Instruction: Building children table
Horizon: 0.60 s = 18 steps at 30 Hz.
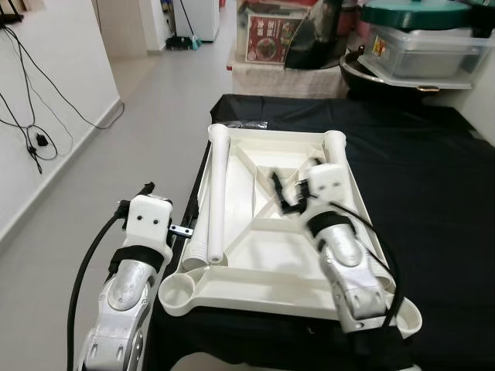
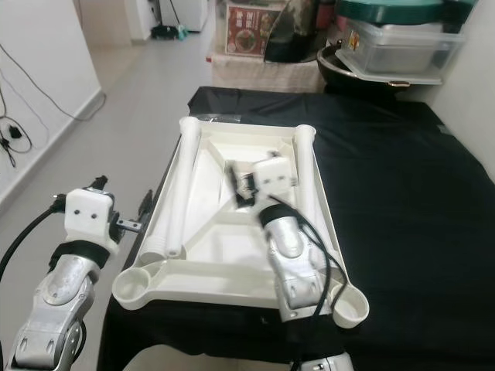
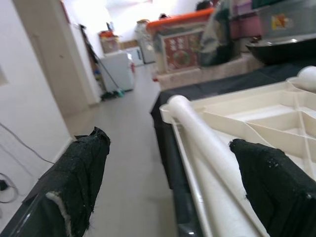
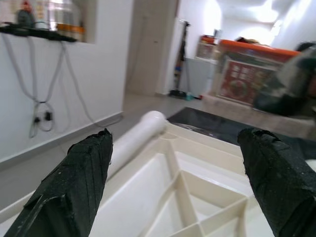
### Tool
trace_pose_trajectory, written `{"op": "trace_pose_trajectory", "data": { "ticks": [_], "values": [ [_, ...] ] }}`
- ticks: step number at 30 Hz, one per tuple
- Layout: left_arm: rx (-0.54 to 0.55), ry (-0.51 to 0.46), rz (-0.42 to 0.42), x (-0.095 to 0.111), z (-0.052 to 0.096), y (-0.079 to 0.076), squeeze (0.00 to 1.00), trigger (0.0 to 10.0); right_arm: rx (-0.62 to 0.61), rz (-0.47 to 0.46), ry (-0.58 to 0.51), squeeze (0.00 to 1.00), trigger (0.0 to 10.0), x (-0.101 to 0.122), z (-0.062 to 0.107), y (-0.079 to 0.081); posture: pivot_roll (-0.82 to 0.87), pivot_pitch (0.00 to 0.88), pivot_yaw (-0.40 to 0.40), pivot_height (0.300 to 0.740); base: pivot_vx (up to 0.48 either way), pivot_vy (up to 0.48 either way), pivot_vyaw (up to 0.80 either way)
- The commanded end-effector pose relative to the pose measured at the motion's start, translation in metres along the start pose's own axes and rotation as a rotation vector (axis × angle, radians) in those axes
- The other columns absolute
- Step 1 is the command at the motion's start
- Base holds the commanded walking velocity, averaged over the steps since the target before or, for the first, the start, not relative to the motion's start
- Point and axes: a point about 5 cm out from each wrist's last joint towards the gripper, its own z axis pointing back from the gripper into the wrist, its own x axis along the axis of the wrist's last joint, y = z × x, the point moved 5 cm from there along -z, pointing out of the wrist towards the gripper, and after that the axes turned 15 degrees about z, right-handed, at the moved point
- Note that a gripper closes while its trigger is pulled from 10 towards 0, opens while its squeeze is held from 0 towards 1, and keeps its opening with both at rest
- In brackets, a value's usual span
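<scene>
While the upturned white tabletop [image 1: 255, 263] is lying on the black cloth [image 1: 433, 193], the right gripper [image 1: 283, 192] is hovering over its ribbed middle, fingers spread wide and grasping nothing. One white leg [image 1: 217, 193] is lying to its left; the left gripper [image 1: 147, 188], also spread and empty, is waiting beyond that edge.

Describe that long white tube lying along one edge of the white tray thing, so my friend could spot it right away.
Find the black-covered table; on it lies an upturned cream tabletop with ribs inside. The table leg is the long white tube resting along its left rim, nearest the grey floor. Unlike the leg on the right side, it lies uncovered, with a smooth end toward the robot.
</scene>
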Motion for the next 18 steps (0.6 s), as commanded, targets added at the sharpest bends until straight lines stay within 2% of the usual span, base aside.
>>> {"op": "trace_pose_trajectory", "data": {
  "ticks": [1,12,13,14,15,16,17,18],
  "values": [
    [0.014,0.004,-0.009,-0.002,0.002,0.007,0.00,10.0,0.038,-0.004,0.019,0.00,10.0,-0.009,0.003,0.003,0.05,0.000,-0.017,0.740,0.000,0.000,0.00],
    [0.032,0.004,-0.011,-0.002,0.003,0.010,0.00,10.0,0.044,0.006,0.016,0.00,10.0,-0.010,0.004,-0.001,0.04,0.000,-0.016,0.740,0.000,0.000,0.00],
    [0.112,0.017,-0.050,-0.005,0.011,0.033,0.00,10.0,0.186,0.018,-0.003,0.00,10.0,-0.014,0.013,-0.001,0.06,0.000,-0.020,0.740,0.000,0.000,0.00],
    [0.112,0.017,-0.050,-0.005,0.011,0.033,0.00,10.0,0.186,0.018,-0.003,0.00,10.0,-0.014,0.013,-0.001,0.06,0.000,-0.020,0.740,0.000,0.000,0.00],
    [0.182,0.030,-0.090,-0.006,0.020,0.054,0.00,10.0,0.309,0.027,-0.016,0.00,10.0,-0.016,0.022,-0.003,0.06,0.000,-0.018,0.740,0.000,0.000,0.00],
    [0.182,0.030,-0.090,-0.006,0.020,0.054,0.00,10.0,0.309,0.027,-0.016,0.00,10.0,-0.016,0.022,-0.003,0.06,0.000,-0.018,0.740,0.000,0.000,0.00],
    [0.282,0.061,-0.132,-0.013,0.035,0.083,0.00,10.0,0.517,0.026,-0.025,0.00,10.0,-0.016,0.040,-0.002,0.06,0.000,-0.023,0.740,0.000,0.000,0.00],
    [0.353,0.084,-0.161,-0.017,0.048,0.104,0.00,10.0,0.678,0.012,-0.027,0.00,10.0,-0.015,0.057,-0.001,0.07,0.000,-0.025,0.740,0.000,0.000,0.00]
  ]
}}
